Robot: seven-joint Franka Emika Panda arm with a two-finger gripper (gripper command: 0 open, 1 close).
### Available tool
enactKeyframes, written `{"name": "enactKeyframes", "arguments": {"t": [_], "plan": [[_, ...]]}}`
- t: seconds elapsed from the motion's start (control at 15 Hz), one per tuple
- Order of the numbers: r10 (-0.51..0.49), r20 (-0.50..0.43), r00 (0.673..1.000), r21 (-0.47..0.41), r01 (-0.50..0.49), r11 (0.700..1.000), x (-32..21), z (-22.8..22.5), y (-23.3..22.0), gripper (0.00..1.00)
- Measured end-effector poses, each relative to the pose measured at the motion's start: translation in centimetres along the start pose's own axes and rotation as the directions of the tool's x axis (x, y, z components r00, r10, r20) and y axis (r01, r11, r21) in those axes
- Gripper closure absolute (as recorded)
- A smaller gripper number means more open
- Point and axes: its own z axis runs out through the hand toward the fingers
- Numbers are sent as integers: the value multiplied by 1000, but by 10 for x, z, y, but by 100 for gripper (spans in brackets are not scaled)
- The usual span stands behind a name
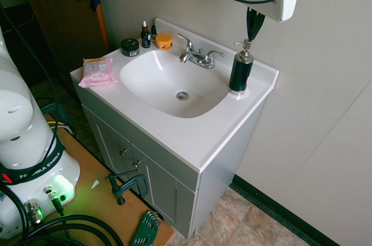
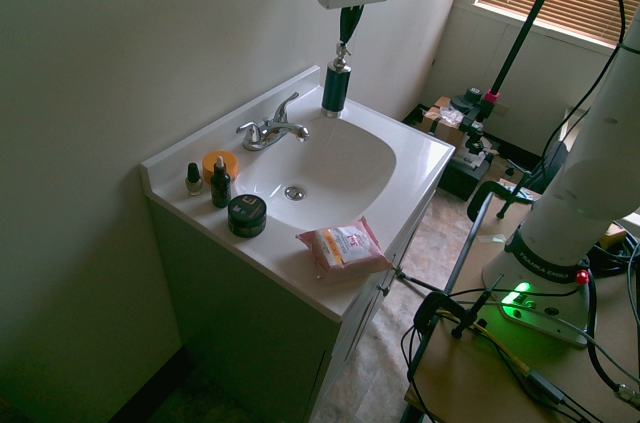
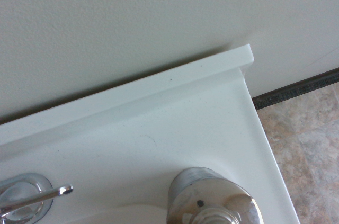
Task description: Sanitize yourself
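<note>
Wipes pack [image 2: 339, 246], sink [image 2: 400, 148], pump bottle [image 2: 336, 89] under jaws

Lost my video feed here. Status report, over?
Claw directly above pump bottle, fingers close together, just over the silver pump head. Bottle upright on sink counter, back corner beside faucet. Nothing in the way.

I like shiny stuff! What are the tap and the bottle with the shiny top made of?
The tap looks like polished metal: silvery, with bright glints. The bottle has a dark glossy body, perhaps glass or plastic, which the pictures cannot settle, and a silver pump top that looks like metal or metal-coated plastic.
</note>
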Motion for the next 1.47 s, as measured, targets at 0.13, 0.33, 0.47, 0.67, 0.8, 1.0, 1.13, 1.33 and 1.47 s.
{"name": "enactKeyframes", "arguments": {"t": [0.13, 0.33, 0.47, 0.67, 0.8, 1.0, 1.13, 1.33, 1.47], "plan": [[-1, 3, 1000, -2, 1, 1000, -1, 1, -1, 100], [-5, 12, 1000, -10, 5, 1000, -4, 7, -1, 100], [-8, 12, 1000, -11, 8, 1000, -8, 15, 1, 100], [-12, 7, 1000, -1, 12, 1000, -9, 12, 1, 100], [-35, -2, 999, 27, 35, 999, -16, -8, -3, 100], [-137, 12, 991, 56, 136, 989, -57, -45, -11, 0], [-201, 21, 979, 54, 199, 978, -95, -54, -9, 0], [-272, 31, 962, 24, 271, 962, -137, -46, 0, 0], [-297, 42, 954, 11, 296, 955, -156, -35, 7, 0]]}}
